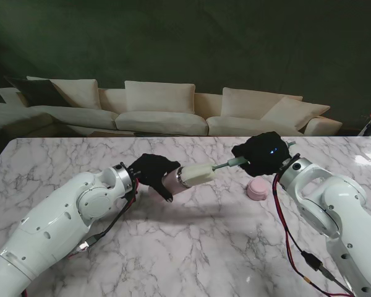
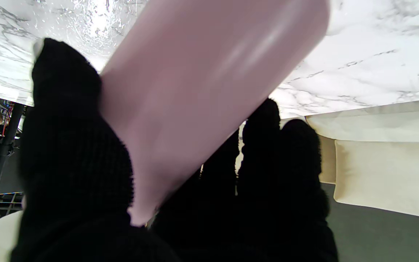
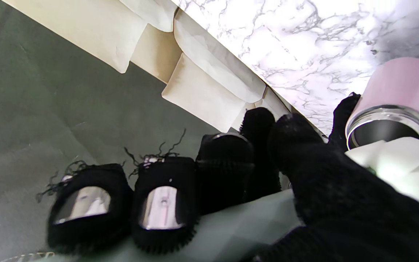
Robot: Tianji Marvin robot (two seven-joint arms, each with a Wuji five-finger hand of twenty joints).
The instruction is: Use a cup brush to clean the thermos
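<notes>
left robot hand (image 1: 153, 172) grips the smooth pink thermos (image 1: 175, 181) — right robot hand (image 1: 264, 153) holds the cup brush (image 1: 205, 171), foam head at its steel mouth.

Your robot had chunky glossy white arm shells with silver cuffs at the wrists, plus red and black cables trailing off both arms. Both the left hand (image 1: 153, 172) and right hand (image 1: 261, 154) wore fuzzy black knit gloves, with shiny metal fingertips (image 3: 160, 207) poking through frayed holes.

My left hand (image 2: 86, 174) is wrapped around the pink thermos (image 2: 202, 83), thumb on one side, fingers (image 2: 282, 160) on the other. Behind it I see marble table (image 2: 376, 62) and a cream sofa (image 2: 387, 174).
</notes>
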